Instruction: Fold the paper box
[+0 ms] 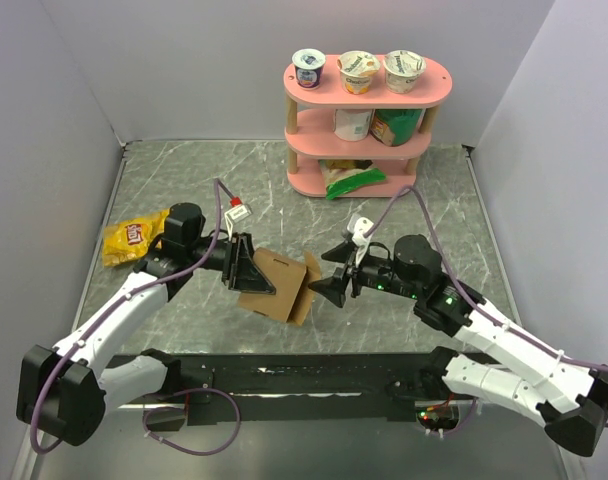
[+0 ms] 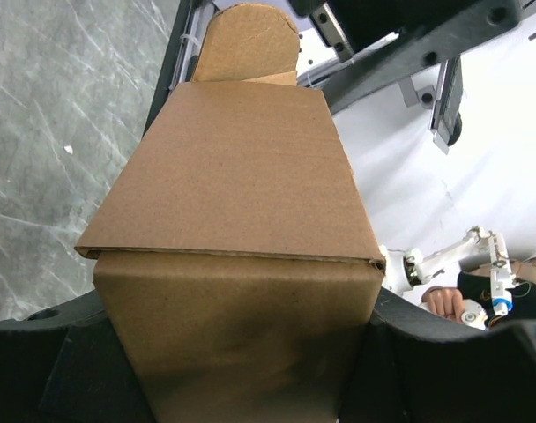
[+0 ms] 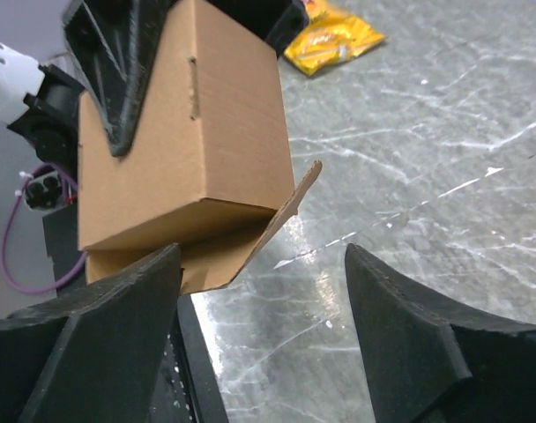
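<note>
The paper box [image 1: 282, 287] is plain brown cardboard, partly folded into a box shape and lifted well above the table's near middle. My left gripper [image 1: 247, 270] is shut on it, with a black finger pressed on either side wall. In the left wrist view the paper box [image 2: 233, 194] fills the frame between my left gripper's [image 2: 241, 352] jaws, and a rounded tab [image 2: 249, 40] sticks out at its far end. My right gripper [image 1: 331, 284] stands open just right of the box. In the right wrist view a loose flap [image 3: 290, 211] hangs off the box [image 3: 184, 132] above my right gripper [image 3: 264, 264], which holds nothing.
A yellow snack bag [image 1: 132, 240] lies at the left of the marble tabletop [image 1: 434, 200]. A pink three-tier shelf [image 1: 364, 110] with yogurt cups and packets stands at the back. Grey walls close in both sides.
</note>
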